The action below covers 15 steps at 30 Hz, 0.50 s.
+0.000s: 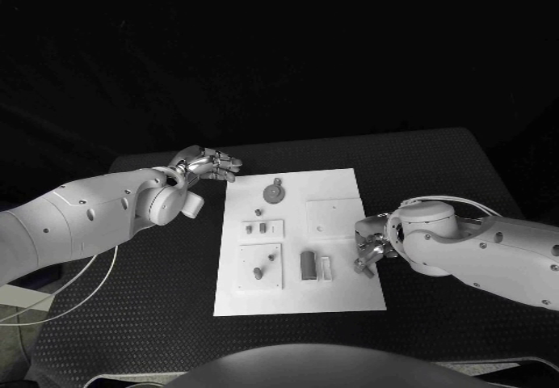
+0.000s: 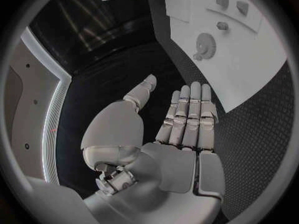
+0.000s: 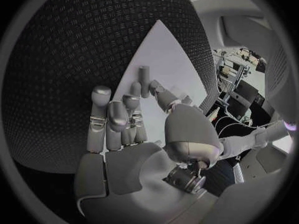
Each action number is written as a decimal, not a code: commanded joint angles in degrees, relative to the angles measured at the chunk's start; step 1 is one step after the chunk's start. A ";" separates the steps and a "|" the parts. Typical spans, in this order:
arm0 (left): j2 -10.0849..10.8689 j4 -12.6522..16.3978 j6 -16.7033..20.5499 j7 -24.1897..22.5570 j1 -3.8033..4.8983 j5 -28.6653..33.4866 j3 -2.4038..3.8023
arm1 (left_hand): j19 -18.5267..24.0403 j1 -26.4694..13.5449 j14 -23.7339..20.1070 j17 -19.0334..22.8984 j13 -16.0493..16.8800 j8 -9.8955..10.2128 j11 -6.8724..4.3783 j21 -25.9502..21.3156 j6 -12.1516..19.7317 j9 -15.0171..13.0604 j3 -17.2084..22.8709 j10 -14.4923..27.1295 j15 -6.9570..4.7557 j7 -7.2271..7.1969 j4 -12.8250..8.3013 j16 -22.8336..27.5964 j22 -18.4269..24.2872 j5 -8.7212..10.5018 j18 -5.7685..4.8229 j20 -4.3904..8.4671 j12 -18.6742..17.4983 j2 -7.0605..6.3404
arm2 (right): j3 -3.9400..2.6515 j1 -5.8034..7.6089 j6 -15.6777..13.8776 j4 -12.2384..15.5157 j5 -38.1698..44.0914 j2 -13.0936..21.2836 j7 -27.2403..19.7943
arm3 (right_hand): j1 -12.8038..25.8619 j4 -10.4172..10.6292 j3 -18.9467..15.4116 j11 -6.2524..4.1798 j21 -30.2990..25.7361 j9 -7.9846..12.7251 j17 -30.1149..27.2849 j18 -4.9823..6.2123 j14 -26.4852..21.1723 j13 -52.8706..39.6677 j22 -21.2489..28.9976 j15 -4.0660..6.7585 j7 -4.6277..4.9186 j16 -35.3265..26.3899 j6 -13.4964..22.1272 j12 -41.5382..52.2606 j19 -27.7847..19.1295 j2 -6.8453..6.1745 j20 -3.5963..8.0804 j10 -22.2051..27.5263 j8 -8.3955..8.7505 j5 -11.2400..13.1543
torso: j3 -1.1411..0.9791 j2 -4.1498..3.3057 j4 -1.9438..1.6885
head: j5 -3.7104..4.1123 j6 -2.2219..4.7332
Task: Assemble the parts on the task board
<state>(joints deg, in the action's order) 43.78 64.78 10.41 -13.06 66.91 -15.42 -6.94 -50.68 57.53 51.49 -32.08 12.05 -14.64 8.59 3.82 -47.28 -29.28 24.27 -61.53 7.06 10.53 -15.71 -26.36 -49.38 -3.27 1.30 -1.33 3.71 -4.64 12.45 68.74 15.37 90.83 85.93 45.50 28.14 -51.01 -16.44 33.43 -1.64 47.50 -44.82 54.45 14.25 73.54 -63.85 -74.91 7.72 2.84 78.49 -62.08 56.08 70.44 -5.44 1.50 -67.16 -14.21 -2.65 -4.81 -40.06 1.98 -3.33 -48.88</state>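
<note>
The white task board lies in the middle of the black table. On it I see a grey gear, small pieces, a square plate with pegs, a dark block and a pale block. My left hand hovers off the board's far left corner, fingers straight and holding nothing; the gear lies beyond its fingertips. My right hand sits at the board's right edge beside the pale block, with a grey piece in its fingers. The piece is held upright between those fingertips.
A raised square plate sits on the board's right half. Black textured table surrounds the board on all sides. A thin white cable loops off the table's left side under my left arm.
</note>
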 commanded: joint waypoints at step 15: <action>-0.11 0.04 -0.79 -0.33 0.06 -0.10 0.03 | 0.12 -0.59 0.18 -0.15 -0.10 -0.38 0.29 0.24 0.49 0.08 -0.10 0.30 0.07 0.01 0.17 0.29 0.11 0.18 0.38 -0.10 0.23 0.11 | 0.73 -0.95 -5.46 -0.33 -15.14 0.44 -0.35 | 1.17 0.75 -1.15 0.16 -0.04 2.23 -0.11 0.75 0.43 0.31 -1.03 -0.21 2.06 0.00 1.79 -0.14 0.29 5.62 -0.29 -0.82 3.19 -0.22 | -0.05 0.01 -0.03 | -0.19 -0.15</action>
<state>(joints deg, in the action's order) 43.75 64.73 10.37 -13.03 66.90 -15.43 -6.94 -50.68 57.47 51.49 -32.13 12.01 -14.63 8.59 3.82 -47.28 -29.28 24.27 -61.53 7.06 10.53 -15.71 -26.36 -49.33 -3.27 1.30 -1.33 3.71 -4.71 12.59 68.59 11.87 90.66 77.17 45.95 28.19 -49.57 -15.72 32.09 -1.62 47.50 -44.18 54.40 14.26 73.68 -63.58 -74.91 7.45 2.72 78.49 -61.88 56.07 70.36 -0.21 1.35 -67.61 -13.74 -2.67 -4.84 -40.07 1.95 -3.48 -48.98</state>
